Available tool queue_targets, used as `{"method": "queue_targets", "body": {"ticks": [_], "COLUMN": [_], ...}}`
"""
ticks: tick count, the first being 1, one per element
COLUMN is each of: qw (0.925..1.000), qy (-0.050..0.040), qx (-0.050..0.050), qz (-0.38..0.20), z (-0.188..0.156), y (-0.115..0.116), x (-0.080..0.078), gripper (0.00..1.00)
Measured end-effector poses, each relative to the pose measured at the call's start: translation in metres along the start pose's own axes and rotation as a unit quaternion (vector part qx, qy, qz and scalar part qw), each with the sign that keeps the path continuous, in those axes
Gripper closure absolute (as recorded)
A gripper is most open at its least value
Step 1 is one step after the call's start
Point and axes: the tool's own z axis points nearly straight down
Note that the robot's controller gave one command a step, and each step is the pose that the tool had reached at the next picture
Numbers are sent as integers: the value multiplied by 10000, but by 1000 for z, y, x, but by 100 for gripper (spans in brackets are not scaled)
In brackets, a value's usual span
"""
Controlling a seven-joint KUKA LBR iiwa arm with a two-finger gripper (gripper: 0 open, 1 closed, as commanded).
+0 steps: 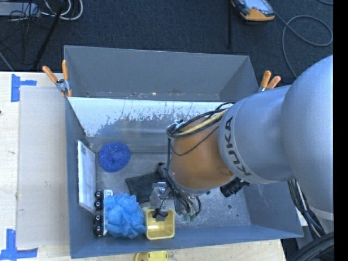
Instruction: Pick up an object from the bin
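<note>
- The arm [293, 124] is big, round and smooth, and shiny grey like silver.
- The orange cover [196, 159] on its end is round like a ball and a bit brownish.
- Black letters [235, 145] on a grey ring spell KUKA, at 3 o'clock from the cover.
- Black cables [198, 119] and a yellowish one loop along the cover's 12 o'clock edge.
- A small black plug [232, 188] sticks out at 4 o'clock.
- Thin wires [188, 208] hang in a tangle at 6 o'clock.
- The gripper [159, 211], at 7 o'clock, is small grey metal with black bits.
</note>
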Motion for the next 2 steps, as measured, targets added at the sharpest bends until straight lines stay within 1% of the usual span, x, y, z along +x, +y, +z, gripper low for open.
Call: {"method": "queue_targets", "body": {"ticks": [1,2], "qw": [10000,10000], "qy": [41,41], "qx": [6,5], "qz": [-1,1], "z": [2,2], "y": [0,0], "x": [3,3], "gripper": [0,0]}}
